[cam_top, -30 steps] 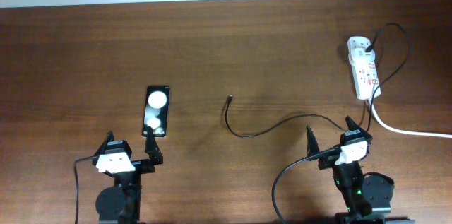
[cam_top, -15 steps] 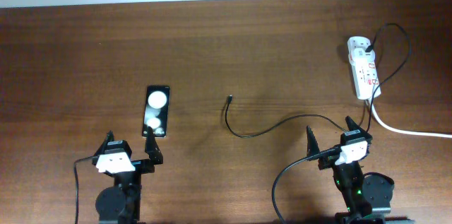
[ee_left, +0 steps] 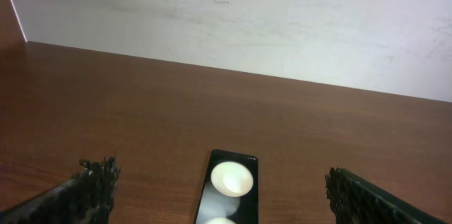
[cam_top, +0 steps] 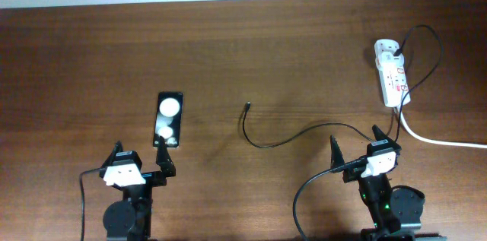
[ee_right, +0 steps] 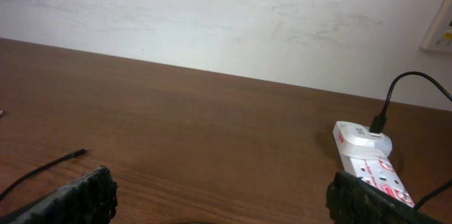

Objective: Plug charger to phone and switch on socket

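Looking across the past second, I find nothing changed. The long thin black charger cable lies in the same loose curve on the brown wooden tabletop. Its small plug tip points away from me, well apart from the slim black smartphone with two white round blobs. So, as I judge it, the task has not begun: the plug is unconnected and nothing is grasped.

The cable's far end runs up to the small white power strip with red marks, whose thick white cord leaves to the right. I cannot tell how its switches are set.

The phone lies flat just ahead of my left tool, centred between the fingers in the left wrist view and not touching them. The plug tip sits ahead and to the left of my right tool, and the cable passes just beyond its fingertips. Both tools stand spread wide, holding nothing.
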You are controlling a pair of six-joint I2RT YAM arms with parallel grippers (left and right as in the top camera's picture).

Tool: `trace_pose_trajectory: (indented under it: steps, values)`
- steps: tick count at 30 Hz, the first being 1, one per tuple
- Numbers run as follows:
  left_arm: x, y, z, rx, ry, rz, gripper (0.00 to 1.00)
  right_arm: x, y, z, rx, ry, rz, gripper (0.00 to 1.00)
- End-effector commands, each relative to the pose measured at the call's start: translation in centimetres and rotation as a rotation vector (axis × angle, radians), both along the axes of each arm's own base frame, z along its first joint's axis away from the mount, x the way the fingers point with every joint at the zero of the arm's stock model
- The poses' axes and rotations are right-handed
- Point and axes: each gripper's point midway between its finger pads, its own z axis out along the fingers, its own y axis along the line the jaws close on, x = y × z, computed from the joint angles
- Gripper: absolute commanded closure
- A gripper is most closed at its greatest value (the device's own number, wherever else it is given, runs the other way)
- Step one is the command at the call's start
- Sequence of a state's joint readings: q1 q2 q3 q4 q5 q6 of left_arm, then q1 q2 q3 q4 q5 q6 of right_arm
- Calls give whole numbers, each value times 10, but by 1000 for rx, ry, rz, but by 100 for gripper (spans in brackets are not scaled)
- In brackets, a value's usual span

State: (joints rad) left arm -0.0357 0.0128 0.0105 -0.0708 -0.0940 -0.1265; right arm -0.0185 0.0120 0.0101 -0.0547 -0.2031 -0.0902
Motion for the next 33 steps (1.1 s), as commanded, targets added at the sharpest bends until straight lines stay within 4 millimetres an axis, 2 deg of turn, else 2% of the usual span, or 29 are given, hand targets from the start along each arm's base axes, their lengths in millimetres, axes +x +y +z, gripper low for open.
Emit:
trace_pose_trajectory:
  steps: [1,22,25,29,33]
  values:
    - [0,2,-1,12,1,6,1,-1,4,-2,-3,4,22,1]
    - [0,2,0,12,1,7,1,-1,4,-2,-3,4,22,1]
    - [0,3,5,12,-21,12,1,-1,4,-2,-3,4,22,1]
    - [0,-18,5,4,-23,-110,1,-1,4,-2,-3,4,22,1]
    - [0,-21,7,3,-29,-127,1,-1,4,-2,-3,4,22,1]
